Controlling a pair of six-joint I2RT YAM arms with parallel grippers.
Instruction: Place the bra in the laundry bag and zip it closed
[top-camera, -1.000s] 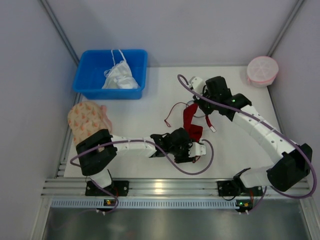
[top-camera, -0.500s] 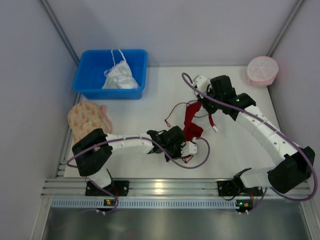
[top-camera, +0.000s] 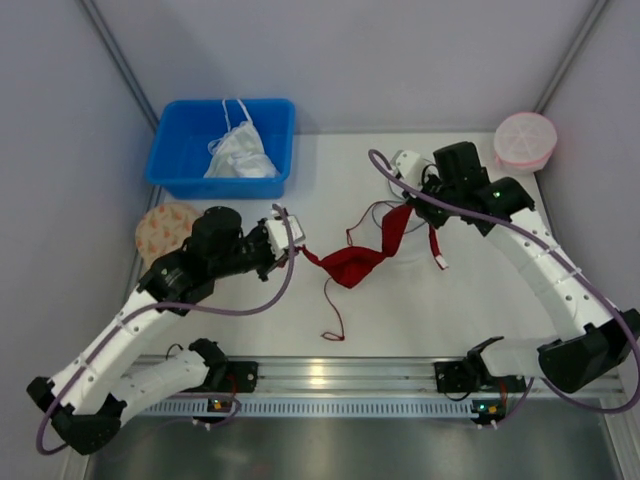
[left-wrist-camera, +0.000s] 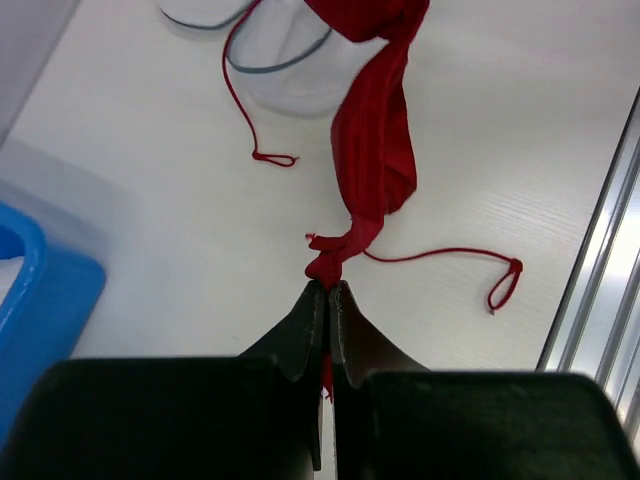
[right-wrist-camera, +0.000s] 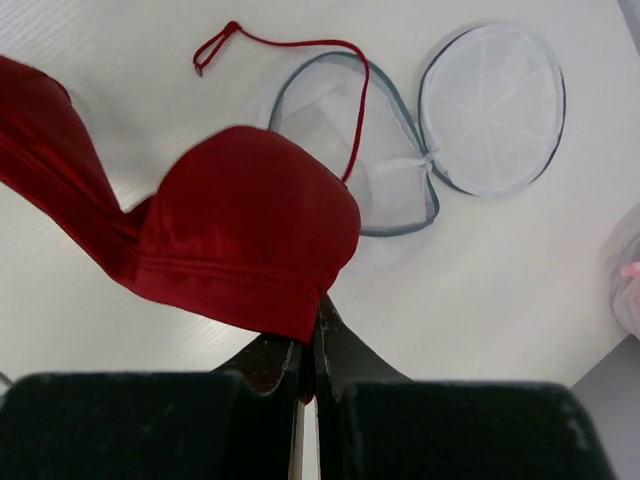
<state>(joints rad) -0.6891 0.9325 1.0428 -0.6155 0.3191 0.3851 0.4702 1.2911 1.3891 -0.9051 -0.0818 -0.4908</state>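
Observation:
The dark-red bra hangs stretched between both grippers above the middle of the table. My left gripper is shut on its knotted left end, and one cup trails away from the fingers. My right gripper is shut on the hem of the other cup. A thin red strap dangles to the table. The white mesh laundry bag lies open on the table below the bra, with its round flap folded out beside it. It also shows in the left wrist view.
A blue bin with a white garment stands at the back left. A beige patterned cloth lies at the left edge, partly under my left arm. A pink round mesh bag sits in the back right corner. A metal rail runs along the near edge.
My left gripper closed on the bra's lower end and swung back to the left, lifting it. The bra now spans both grippers instead of hanging from the right one. The right gripper shifted slightly right.

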